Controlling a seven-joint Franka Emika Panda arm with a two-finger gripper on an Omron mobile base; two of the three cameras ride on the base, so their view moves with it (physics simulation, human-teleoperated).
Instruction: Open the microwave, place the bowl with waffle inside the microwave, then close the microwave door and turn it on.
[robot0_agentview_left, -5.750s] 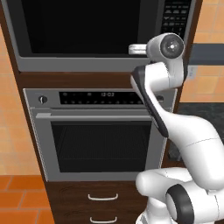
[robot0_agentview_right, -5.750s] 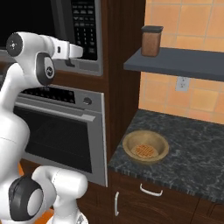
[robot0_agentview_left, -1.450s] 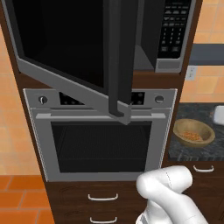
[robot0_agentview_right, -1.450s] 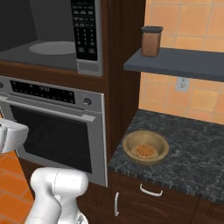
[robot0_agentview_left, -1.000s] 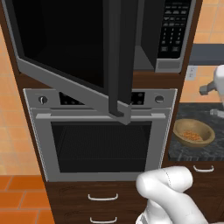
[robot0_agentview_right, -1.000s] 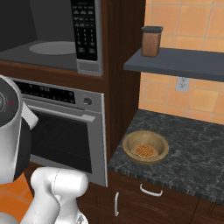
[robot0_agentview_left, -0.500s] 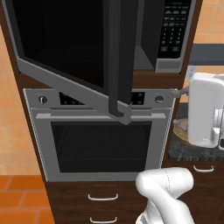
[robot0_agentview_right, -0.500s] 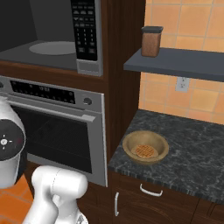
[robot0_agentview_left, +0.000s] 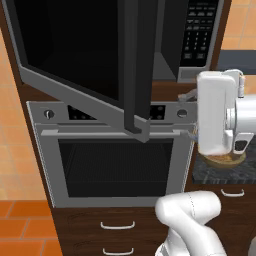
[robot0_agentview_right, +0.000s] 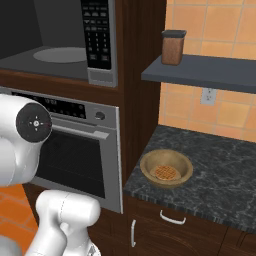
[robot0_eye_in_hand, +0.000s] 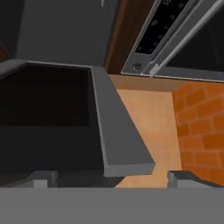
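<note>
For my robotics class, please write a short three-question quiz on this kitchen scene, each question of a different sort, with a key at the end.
1. True or false: the microwave door stands open.
2. Multiple choice: where is the bowl with waffle? A) on the turntable B) on the dark stone counter C) on the wall shelf
3. Fill in: on the shelf above the counter stands a brown ____ with a dark lid.

Key
1. True; the microwave shows its bare turntable.
2. B
3. Canister
</note>
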